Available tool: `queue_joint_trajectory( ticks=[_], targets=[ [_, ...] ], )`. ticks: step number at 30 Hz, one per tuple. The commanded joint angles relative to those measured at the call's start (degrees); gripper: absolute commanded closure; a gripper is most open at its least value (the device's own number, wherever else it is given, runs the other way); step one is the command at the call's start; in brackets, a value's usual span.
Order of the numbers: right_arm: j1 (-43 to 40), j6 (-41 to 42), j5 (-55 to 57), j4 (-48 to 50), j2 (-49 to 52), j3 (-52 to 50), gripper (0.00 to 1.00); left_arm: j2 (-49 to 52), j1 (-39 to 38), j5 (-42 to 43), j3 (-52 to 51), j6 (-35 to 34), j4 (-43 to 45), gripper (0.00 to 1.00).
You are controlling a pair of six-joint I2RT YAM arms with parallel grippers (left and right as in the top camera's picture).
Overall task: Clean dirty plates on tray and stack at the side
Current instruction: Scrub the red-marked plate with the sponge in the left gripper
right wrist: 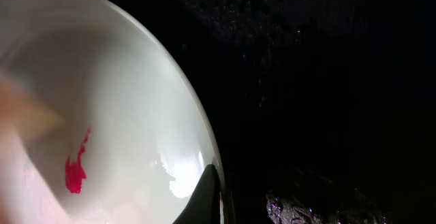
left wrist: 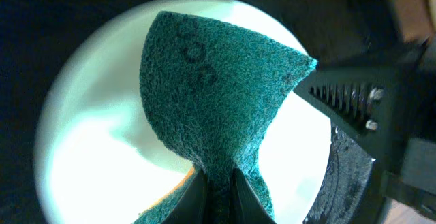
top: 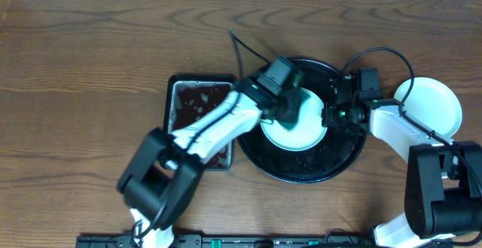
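A pale blue-green plate (top: 297, 133) lies in the round black tray (top: 331, 161). My left gripper (top: 285, 101) is shut on a green scouring sponge (top: 290, 108) and presses it onto the plate. In the left wrist view the sponge (left wrist: 218, 81) covers the middle of the plate (left wrist: 88, 149), held between my fingers (left wrist: 219, 197). My right gripper (top: 329, 117) is shut on the plate's right rim. In the right wrist view one finger (right wrist: 218, 200) lies over the rim of the plate (right wrist: 122, 101), which has a red smear (right wrist: 75, 169). A second pale plate (top: 433, 105) lies on the table to the right of the tray.
A rectangular metal pan (top: 199, 120) of dark liquid stands just left of the tray, under my left arm. The tray floor (right wrist: 340, 81) is wet and speckled. The right gripper's fingers (left wrist: 354, 98) show at the right of the left wrist view.
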Motion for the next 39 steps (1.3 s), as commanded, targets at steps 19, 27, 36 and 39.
queue_joint_trajectory(
  ticks=[19, 27, 36, 39],
  targets=[
    [1.8, -0.6, 0.3, -1.6, 2.2, -2.5, 0.99, 0.0, 1.9, -7.2, 2.9, -0.5, -5.9, 0.92],
    [1.9, -0.6, 0.3, -1.8, 2.2, -2.5, 0.99, -0.7, -0.2, -6.5, 2.8, -4.0, -3.6, 0.93],
    [1.8, -0.6, 0.4, -2.0, 2.2, -2.5, 0.99, 6.0, -2.4, -5.9, 2.8, -4.6, 0.1, 0.93],
    [1.8, -0.6, 0.3, -2.0, 2.2, -2.5, 0.99, 7.2, -1.8, -9.6, 2.8, -4.5, -1.8, 0.92]
  ],
)
